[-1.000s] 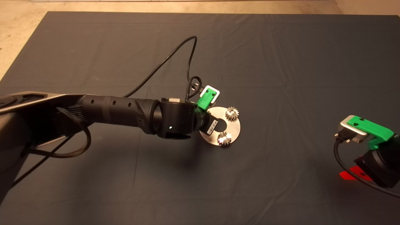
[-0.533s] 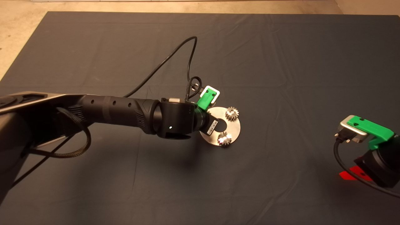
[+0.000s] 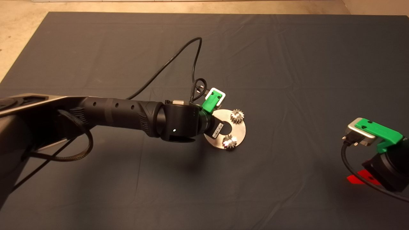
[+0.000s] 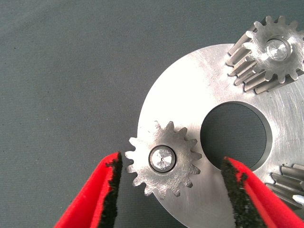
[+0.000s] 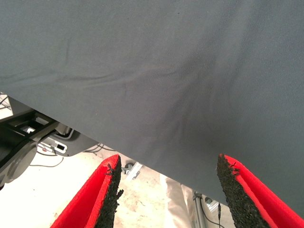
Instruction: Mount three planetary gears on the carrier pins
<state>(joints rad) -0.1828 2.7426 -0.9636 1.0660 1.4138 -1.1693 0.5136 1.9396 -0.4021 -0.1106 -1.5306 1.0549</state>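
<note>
The round silver disc (image 4: 199, 90) lies on the dark mat. Three planetary gears show in the left wrist view. One gear (image 4: 164, 159) sits on a carrier pin (image 4: 163, 158), and a second gear (image 4: 268, 52) sits on another pin (image 4: 277, 49). The third gear (image 4: 289, 183) is cut off by the frame edge. My left gripper (image 4: 172, 162) is open, its fingers on either side of the first gear with gaps on both sides. In the head view two gears (image 3: 237, 116) (image 3: 229, 141) show on the disc (image 3: 239, 129); the left wrist (image 3: 182, 123) hides the rest. My right gripper (image 5: 166, 166) stands open with nothing in it.
A black cable (image 3: 172, 60) loops over the mat behind the left wrist. The right arm (image 3: 374, 137) is parked at the lower right edge of the mat. Its wrist view looks past the mat's edge (image 5: 95, 137) to the floor and equipment there.
</note>
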